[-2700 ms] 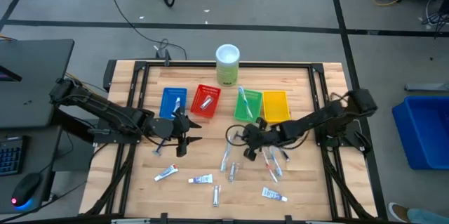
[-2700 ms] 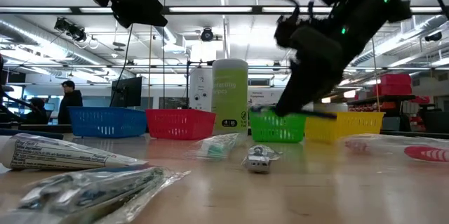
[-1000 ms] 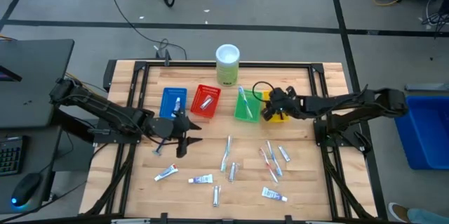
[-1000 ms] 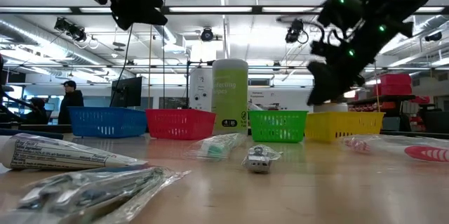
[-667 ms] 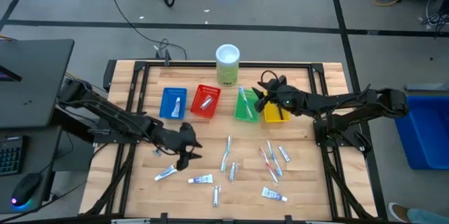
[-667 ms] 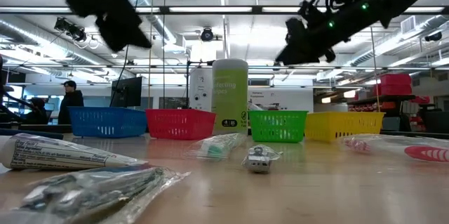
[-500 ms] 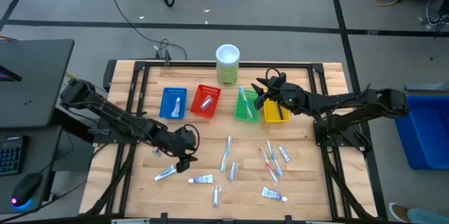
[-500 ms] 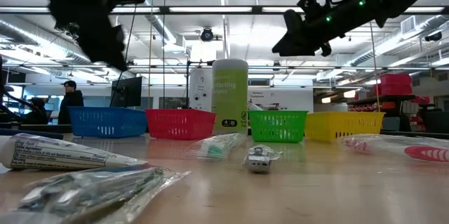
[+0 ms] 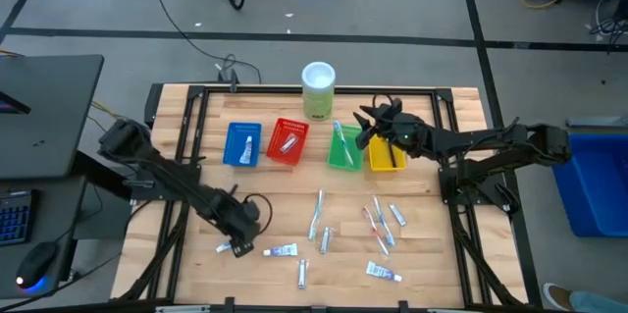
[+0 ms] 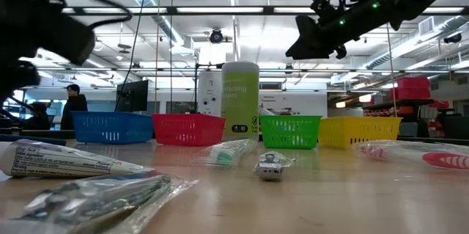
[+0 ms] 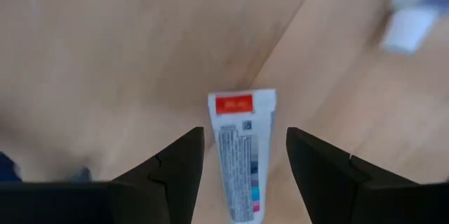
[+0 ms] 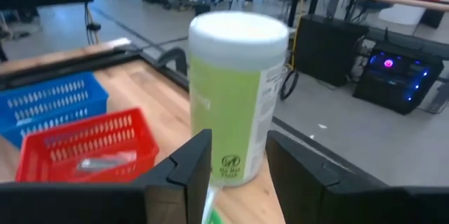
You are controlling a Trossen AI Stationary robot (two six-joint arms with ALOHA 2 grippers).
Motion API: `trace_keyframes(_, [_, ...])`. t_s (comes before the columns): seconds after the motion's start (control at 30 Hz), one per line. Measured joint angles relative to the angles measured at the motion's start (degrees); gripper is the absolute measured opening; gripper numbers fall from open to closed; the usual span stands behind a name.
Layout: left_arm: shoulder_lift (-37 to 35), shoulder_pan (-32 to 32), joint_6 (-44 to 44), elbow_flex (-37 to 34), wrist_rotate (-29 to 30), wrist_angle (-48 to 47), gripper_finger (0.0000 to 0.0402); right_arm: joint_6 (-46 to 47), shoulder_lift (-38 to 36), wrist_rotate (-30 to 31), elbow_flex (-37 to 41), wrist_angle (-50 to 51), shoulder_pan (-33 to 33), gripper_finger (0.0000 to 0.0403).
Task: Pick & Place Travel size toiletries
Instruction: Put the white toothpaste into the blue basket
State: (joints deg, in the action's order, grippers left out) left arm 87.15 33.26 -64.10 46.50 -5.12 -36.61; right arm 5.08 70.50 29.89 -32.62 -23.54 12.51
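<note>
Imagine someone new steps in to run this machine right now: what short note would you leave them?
Left gripper: open, low over a white tube near the table's front left.
Right gripper: empty, raised above the green tray and yellow tray.
Done: items lie in the blue tray, red tray, green and yellow ones.
Left: about ten loose toiletries on the wooden table.

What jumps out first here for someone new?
The row of blue, red, green and yellow trays beside the pale green cylinder. Toiletries lie scattered on the near half of the table. The left tool, open, straddles a white tube.
</note>
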Motion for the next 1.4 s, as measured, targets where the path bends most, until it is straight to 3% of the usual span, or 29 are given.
trace_keyframes(0.23, [3.9,2.4,-5.5,0.0,-3.1,-0.2,0.0217,0.0,0.0,-0.1,0.0,-3.0,1.9,0.0158])
trace_keyframes(0.5, [4.7,3.1,-2.5,0.1,-2.8,0.2,0.0233,0.0,0.0,-0.2,0.0,-2.8,2.2,0.0160])
trace_keyframes(0.87, [4.7,2.7,-2.0,0.1,-0.9,-0.9,0.0139,0.0,0.0,-0.6,0.0,-2.8,2.2,0.0137])
trace_keyframes(1.17, [4.9,-1.4,4.9,5.6,4.4,-0.5,0.0101,0.0,0.0,-0.6,0.0,-2.9,2.2,0.0135])
trace_keyframes(1.4, [4.9,-9.6,14.6,15.6,11.9,-15.0,0.0088,0.0,0.0,-0.6,0.0,-2.8,2.2,0.0145])
